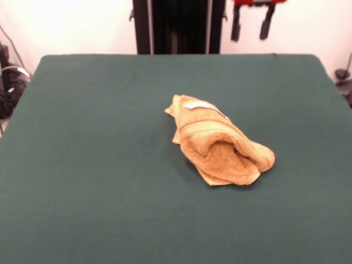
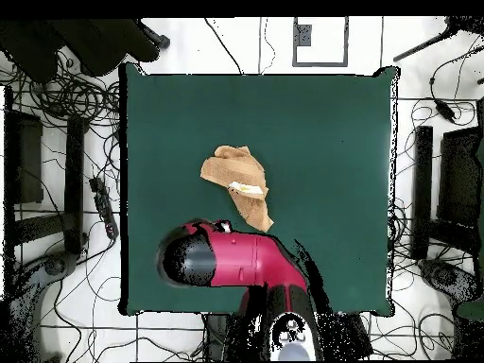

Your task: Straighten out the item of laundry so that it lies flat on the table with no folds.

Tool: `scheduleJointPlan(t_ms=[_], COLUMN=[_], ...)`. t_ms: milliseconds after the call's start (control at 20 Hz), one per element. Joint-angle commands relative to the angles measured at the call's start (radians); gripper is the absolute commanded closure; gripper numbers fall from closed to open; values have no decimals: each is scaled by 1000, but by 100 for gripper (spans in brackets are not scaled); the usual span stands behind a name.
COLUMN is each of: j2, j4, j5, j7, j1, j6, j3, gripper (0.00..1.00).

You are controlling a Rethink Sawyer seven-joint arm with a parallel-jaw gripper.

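The item of laundry [image 1: 220, 144] is a golden-orange terry towel, folded and bunched into a lump a little right of the table's middle. A woven band and a small white label [image 1: 201, 104] show on its far part. In the overhead view the towel [image 2: 236, 181] lies near the table's middle. The table [image 1: 82, 165] is covered in dark green cloth [image 2: 331, 142]. My gripper [image 1: 252, 23] hangs at the top edge, high above the table's far part, open and empty, well apart from the towel. In the overhead view the red arm [image 2: 236, 260] covers it.
The black pedestal [image 1: 179, 26] stands behind the table's far edge. Cables and equipment [image 1: 10, 82] lie off the table's left side. In the overhead view cables [image 2: 66, 104] and dark stands [image 2: 423, 194] surround the table.
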Motion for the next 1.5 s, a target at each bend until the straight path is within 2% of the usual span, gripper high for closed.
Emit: scheduleJointPlan(t_ms=[50,450,850,1300,1500], j2=[178,236,208,201,232], j4=[-97,-144,-94,-164,-193], j5=[-33,-34,-27,-76,-109], j7=[118,98,68,-17,-40], j1=[-12,-31,-95,-140,-195], j6=[-89,-108,-111,-25,-113], j3=[52,50,99,120,183], gripper=[0,0,0,0,0])
